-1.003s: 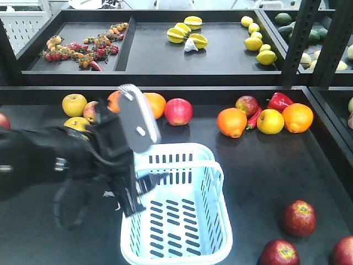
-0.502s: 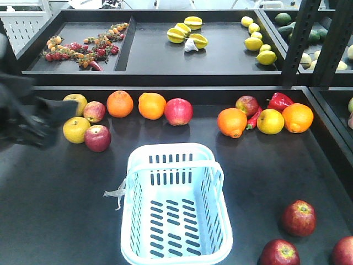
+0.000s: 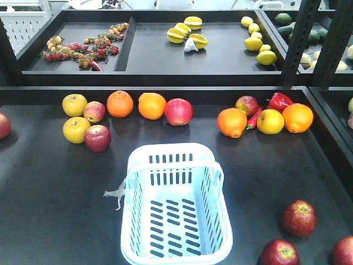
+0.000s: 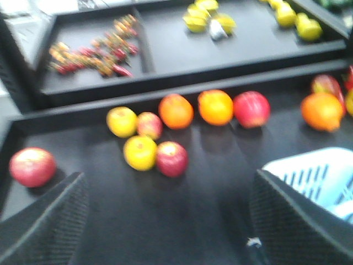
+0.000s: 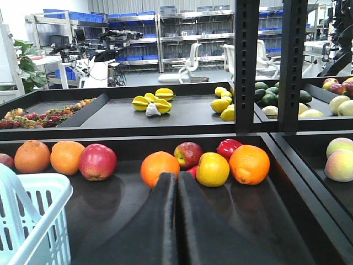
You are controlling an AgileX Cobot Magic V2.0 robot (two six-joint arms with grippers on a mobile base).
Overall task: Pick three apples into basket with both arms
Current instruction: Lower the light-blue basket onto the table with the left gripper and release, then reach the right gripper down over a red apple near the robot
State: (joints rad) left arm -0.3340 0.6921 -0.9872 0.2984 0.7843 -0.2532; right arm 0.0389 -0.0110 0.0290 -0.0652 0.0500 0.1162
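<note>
Three dark red apples lie at the front right of the black shelf: one (image 3: 299,217), a second (image 3: 279,253) and a third (image 3: 345,251) cut by the frame edge. The pale blue basket (image 3: 172,149) stands empty at the front centre, also seen as the basket (image 4: 317,171) and the basket (image 5: 33,201). Neither arm shows in the front view. My left gripper (image 4: 171,221) is open and empty over bare shelf to the left of the basket. My right gripper (image 5: 176,176) is shut on nothing, pointing at the back row of fruit. The three apples are out of both wrist views.
Along the back of the shelf stand yellow apples (image 3: 74,104), oranges (image 3: 120,103), a pinkish-red apple (image 3: 178,111), another dark red apple (image 3: 97,138) and a red pepper (image 3: 279,101). A raised black lip separates an upper shelf with starfruit (image 3: 186,30) and lemons.
The left arm, which stood over the basket's left side a second ago, has swung away to the left and out of the front view. The basket and fruit have not moved.
</note>
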